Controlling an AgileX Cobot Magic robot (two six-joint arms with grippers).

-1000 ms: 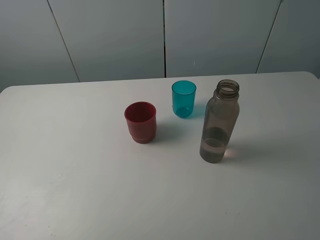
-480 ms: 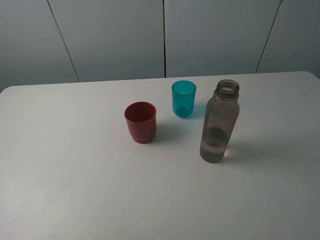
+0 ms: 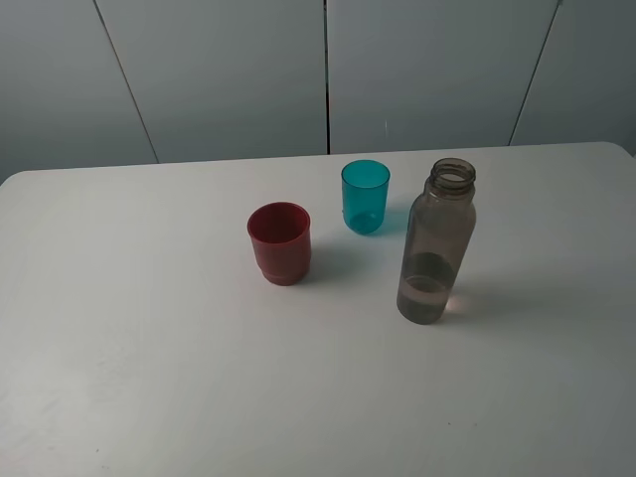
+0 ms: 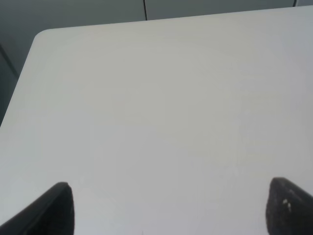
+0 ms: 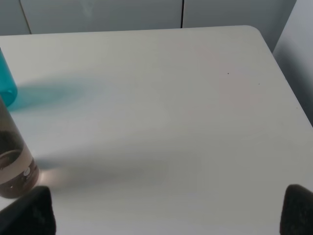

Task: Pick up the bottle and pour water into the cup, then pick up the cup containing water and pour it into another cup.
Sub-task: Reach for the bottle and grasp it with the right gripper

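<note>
The smoky grey-brown bottle (image 3: 436, 243) stands upright right of centre on the white table (image 3: 149, 348), uncapped, with a little water at its bottom. The teal cup (image 3: 365, 196) stands behind and left of it. Another cup, the red one (image 3: 279, 242), sits further left. Neither arm shows in the exterior high view. In the left wrist view, the left gripper (image 4: 168, 205) is open over bare table, its fingertips (image 4: 54, 210) far apart. The right gripper (image 5: 166, 210) is open too; its view catches the bottle (image 5: 12, 161) and the teal cup (image 5: 6, 83) at the frame's edge.
The table's rounded far corners and edges show in both wrist views (image 4: 41, 36) (image 5: 259, 34). Grey wall panels (image 3: 328, 70) stand behind the table. Nothing else lies on the tabletop.
</note>
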